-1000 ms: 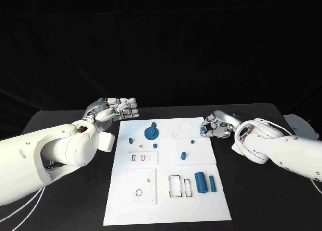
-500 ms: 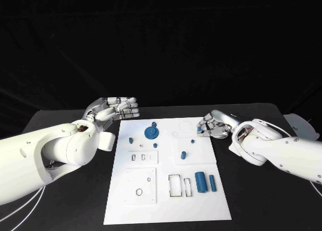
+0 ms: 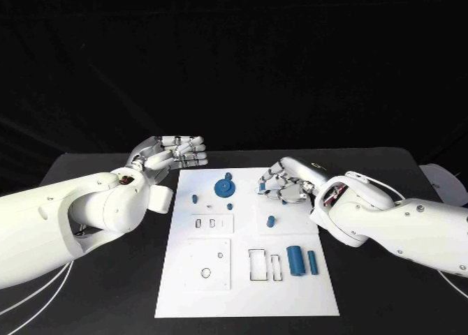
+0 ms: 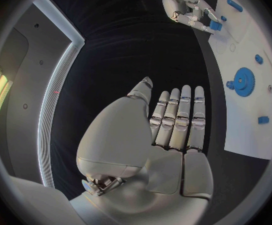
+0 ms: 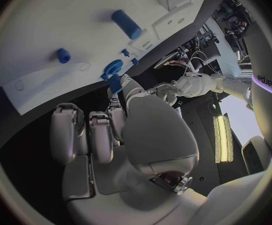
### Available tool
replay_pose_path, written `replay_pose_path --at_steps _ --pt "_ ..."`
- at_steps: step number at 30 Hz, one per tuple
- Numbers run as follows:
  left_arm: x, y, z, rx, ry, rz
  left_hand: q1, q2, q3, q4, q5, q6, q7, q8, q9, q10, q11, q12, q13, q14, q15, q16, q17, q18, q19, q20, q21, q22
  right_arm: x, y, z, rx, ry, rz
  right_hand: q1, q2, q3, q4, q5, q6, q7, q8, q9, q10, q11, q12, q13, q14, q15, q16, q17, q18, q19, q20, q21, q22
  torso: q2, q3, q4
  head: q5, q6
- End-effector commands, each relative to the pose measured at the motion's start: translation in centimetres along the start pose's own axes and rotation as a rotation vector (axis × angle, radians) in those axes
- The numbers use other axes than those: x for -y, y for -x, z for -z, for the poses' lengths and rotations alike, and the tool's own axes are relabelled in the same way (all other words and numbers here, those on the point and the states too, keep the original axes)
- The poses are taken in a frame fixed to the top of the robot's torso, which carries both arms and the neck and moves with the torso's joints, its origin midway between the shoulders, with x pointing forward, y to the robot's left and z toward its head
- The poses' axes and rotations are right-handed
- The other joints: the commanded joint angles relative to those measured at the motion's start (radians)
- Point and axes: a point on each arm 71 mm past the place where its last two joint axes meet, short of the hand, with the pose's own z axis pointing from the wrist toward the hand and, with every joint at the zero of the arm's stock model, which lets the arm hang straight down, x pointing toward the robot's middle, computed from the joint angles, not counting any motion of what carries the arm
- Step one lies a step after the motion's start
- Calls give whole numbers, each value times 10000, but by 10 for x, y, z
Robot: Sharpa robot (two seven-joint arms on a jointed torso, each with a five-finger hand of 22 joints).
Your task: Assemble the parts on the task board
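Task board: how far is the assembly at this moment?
Done, it seems: the blue gear sits on the task board. In hand: the right hand pinches a small blue part above the board. Remaining: two blue cylinders lie loose beside empty slots; the left hand holds nothing.

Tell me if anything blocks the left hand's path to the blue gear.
Nothing visible does. The left hand hovers off the task board's far left corner, holding nothing; only bare board lies between it and the blue gear.
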Motion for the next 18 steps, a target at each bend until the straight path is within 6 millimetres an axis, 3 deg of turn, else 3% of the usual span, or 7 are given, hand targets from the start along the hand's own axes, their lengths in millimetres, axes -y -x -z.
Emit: replay_pose_path --at_steps 1,5,9,18 --pt "0 -3 -1 -221 -23 87 19 106 11 -55 -2 -47 94 -37 -3 -18 82 -58 -5 -24 66 -59 -3 100 -51 26 -52 -9 -17 -8 -5 -79 236 507 -119 18 2 69 53 269 -244 157 134 332 -241 -2 459 984 -71 56 2245 -190 61 0 65 1098 8 0 -17 133 -74" --pt "0 -3 -2 -214 -9 83 19 106 11 -55 -2 -47 94 -37 -3 -18 82 -58 -5 -24 66 -59 -3 100 -51 26 -52 -9 -34 -21 -10 -407 475 599 -132 5 23 69 105 265 -251 163 142 333 -249 -7 455 980 -78 48 2227 -182 45 -6 36 1078 11 -4 9 228 -105" --pt "0 -4 -2 -227 -7 88 10 107 7 -51 -3 -45 95 -41 -3 -16 83 -61 -4 -22 66 -65 -2 100 -52 27 -52 -11 -45 -34 -15 -650 565 681 -160 -9 23 82 119 262 -249 166 146 338 -248 -3 460 981 -80 49 2230 -184 50 -9 42 1085 24 0 -20 275 -136" --pt "0 -6 -3 -291 -2 109 10 107 7 -51 -3 -45 95 -41 -3 -16 83 -61 -4 -22 66 -65 -2 100 -52 27 -52 -11 -65 -62 -21 -1041 814 971 -214 -34 22 107 128 265 -251 177 155 356 -249 20 484 981 -83 50 2232 -183 52 -14 40 1087 17 3 4 371 -185"
